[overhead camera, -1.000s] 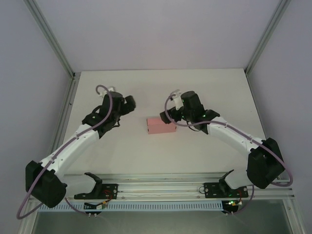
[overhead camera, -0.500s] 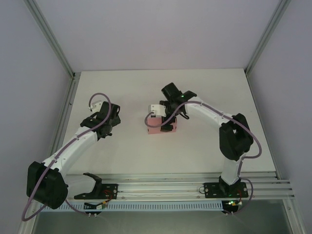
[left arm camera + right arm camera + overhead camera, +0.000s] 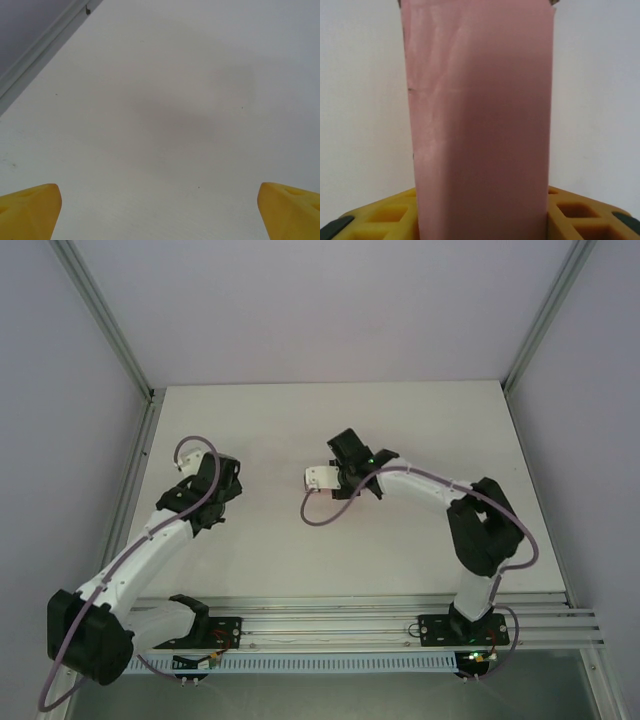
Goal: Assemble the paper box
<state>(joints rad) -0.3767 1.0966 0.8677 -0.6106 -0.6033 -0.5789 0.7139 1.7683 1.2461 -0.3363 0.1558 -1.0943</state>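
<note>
Box [image 3: 480, 120]: pink, folded up, sitting right between the right gripper [image 3: 480, 212] fingers and reaching straight out ahead of them.
Right gripper: clamped, a finger pressed on each side of the box.
Left gripper [image 3: 160, 212]: fingers wide apart, worktop [image 3: 175, 100] ahead.

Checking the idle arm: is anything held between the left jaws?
No, the left jaws stand wide apart with just bare table between them.

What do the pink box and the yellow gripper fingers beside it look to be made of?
Paper box: thin matte paperboard, apparently; faint wrinkles and a soft crease, no shine.
Right gripper fingers: likely moulded plastic, matte yellow, with recessed square pockets.
</note>
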